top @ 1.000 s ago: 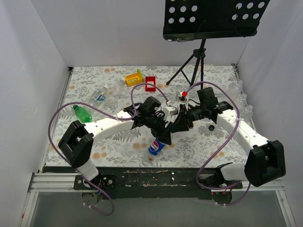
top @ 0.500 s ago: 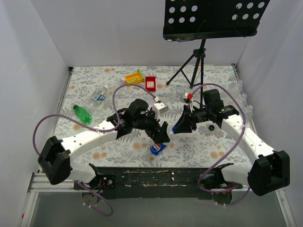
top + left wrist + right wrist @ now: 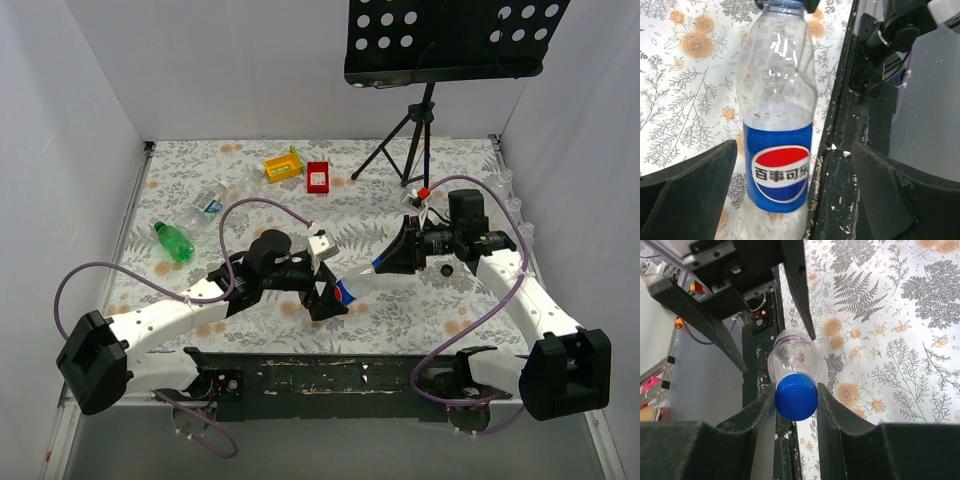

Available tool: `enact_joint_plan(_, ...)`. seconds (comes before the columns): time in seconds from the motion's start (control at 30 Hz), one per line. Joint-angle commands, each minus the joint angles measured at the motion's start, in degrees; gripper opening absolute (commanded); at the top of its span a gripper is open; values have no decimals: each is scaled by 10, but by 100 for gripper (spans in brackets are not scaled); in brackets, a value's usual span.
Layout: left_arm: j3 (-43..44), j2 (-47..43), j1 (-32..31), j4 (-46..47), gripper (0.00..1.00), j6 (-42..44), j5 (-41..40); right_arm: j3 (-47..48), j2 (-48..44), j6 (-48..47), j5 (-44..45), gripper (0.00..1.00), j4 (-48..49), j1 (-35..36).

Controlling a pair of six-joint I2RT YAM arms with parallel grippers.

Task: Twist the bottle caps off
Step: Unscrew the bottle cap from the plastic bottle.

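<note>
Now the Pepsi bottle (image 3: 352, 288) has been tipped flat, blue cap (image 3: 796, 396) clamped by the right gripper (image 3: 796, 390), left gripper (image 3: 794, 144) spread wide, twisting likely unbraced.

Floral table (image 3: 200, 165) with green bottle (image 3: 174, 241), yellow box (image 3: 283, 165), red box (image 3: 318, 177)

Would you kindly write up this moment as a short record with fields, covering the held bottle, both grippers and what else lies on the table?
bottle: Pepsi bottle, spanning from one gripper to the other
cap: blue cap, on the bottle's neck
right gripper: fingers closed on the blue cap
left gripper: open, fingers flanking the labelled end, gap on one side
elsewhere: green bottle at far left; yellow box and red box at the back
</note>
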Motion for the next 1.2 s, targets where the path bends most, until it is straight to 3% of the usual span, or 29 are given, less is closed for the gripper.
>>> enact_joint_plan(0.0,46,41,-8,-22,98,55,-5,-8,-14,44,-39,1,54,-11)
enact_joint_plan(0.17,66,78,-18,-37,98,74,-19,-17,-13,62,-48,1,76,-21)
enact_joint_plan(0.47,84,109,-20,-56,82,84,-56,-34,-17,93,-64,1,111,-30)
enact_joint_plan(0.53,84,108,-20,-56,69,86,-47,-34,-18,93,-65,1,113,-31)
enact_joint_plan(0.6,85,108,-21,-54,39,85,-46,-37,-19,93,-66,1,114,-31)
enact_joint_plan(0.8,73,88,-21,-54,28,96,-34,-44,-20,81,-69,3,107,-31)
enact_joint_plan(0.87,69,78,-20,-64,23,108,-40,-31,-17,32,-58,11,60,-31)
enact_joint_plan(1.0,75,64,-20,-110,18,141,-70,24,4,-134,-3,41,-96,-24)
enact_joint_plan(1.17,92,67,-21,-181,12,190,-104,83,33,-274,36,64,-222,-13)
